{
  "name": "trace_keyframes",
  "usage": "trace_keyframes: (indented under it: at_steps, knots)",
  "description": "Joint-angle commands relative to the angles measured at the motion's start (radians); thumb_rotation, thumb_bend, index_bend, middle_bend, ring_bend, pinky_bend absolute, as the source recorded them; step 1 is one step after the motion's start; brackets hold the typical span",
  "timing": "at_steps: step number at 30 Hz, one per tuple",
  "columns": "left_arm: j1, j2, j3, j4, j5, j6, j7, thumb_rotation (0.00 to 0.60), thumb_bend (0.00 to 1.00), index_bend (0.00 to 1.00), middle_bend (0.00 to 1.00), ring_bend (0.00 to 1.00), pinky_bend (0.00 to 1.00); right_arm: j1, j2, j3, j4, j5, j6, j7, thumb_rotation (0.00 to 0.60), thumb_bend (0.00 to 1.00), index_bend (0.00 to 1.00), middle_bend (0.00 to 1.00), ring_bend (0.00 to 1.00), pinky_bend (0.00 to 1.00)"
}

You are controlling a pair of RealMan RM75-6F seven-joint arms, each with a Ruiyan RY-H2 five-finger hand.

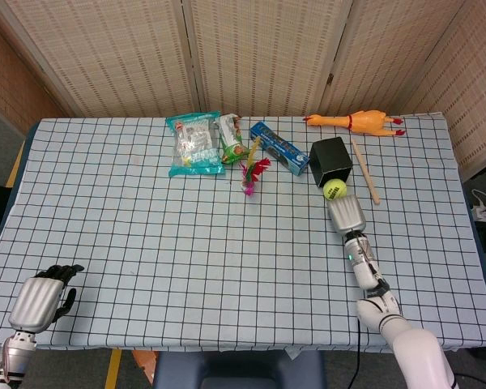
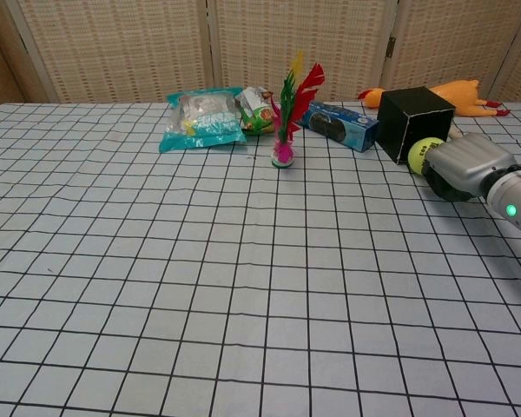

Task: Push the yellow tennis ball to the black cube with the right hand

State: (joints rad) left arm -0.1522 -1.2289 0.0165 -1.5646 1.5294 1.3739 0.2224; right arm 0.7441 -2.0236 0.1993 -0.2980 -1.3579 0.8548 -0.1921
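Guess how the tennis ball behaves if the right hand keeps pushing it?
Probably rolls freely: the tennis ball is round on flat cloth. It already seems to touch the black cube, so further pushing from the right hand may squirt it sideways or nudge the probably light cube.

A tennis ball [image 1: 334,190] sits on the table [image 1: 146,227], touching the cube [image 1: 330,160] behind it, with the right hand [image 1: 346,215] directly in front.

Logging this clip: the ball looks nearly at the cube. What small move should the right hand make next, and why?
Probably ease the right hand back off the yellow tennis ball. In both views the ball already sits against the black cube, with the hand right behind it, so further pushing would likely only shove the cube.
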Motion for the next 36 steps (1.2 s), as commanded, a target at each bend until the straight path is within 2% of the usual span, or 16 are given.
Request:
trace_keyframes:
  at_steps: [1, 13, 21, 27, 36]
  knots:
    - [-0.002, -0.003, -0.002, 0.005, -0.010, -0.008, -0.002, 0.600, 0.52, 0.30, 0.37, 0.31, 0.52, 0.023, -0.013, 0.009, 0.025, 0.009, -0.017, -0.001, 0.600, 1.00, 0.93, 0.77, 0.74, 1.00]
    - [-0.010, -0.012, -0.007, 0.027, -0.050, -0.040, -0.005, 0.600, 0.53, 0.30, 0.37, 0.31, 0.52, 0.079, -0.039, 0.035, 0.098, 0.040, -0.080, -0.029, 0.600, 1.00, 0.93, 0.77, 0.73, 1.00]
    - [-0.012, -0.014, -0.004, 0.030, -0.055, -0.046, 0.001, 0.600, 0.53, 0.30, 0.37, 0.31, 0.52, 0.079, -0.027, 0.055, 0.091, 0.066, -0.069, -0.105, 0.600, 1.00, 0.93, 0.77, 0.73, 1.00]
    - [-0.010, -0.012, -0.003, 0.026, -0.047, -0.033, 0.001, 0.600, 0.53, 0.30, 0.37, 0.31, 0.52, 0.049, 0.029, 0.063, 0.011, 0.086, -0.069, -0.171, 0.600, 1.00, 0.93, 0.77, 0.73, 1.00]
    - [-0.010, -0.010, 0.001, 0.017, -0.034, -0.025, 0.013, 0.600, 0.53, 0.30, 0.37, 0.31, 0.52, -0.022, 0.184, 0.064, -0.218, 0.124, -0.070, -0.241, 0.600, 1.00, 0.93, 0.77, 0.73, 1.00]
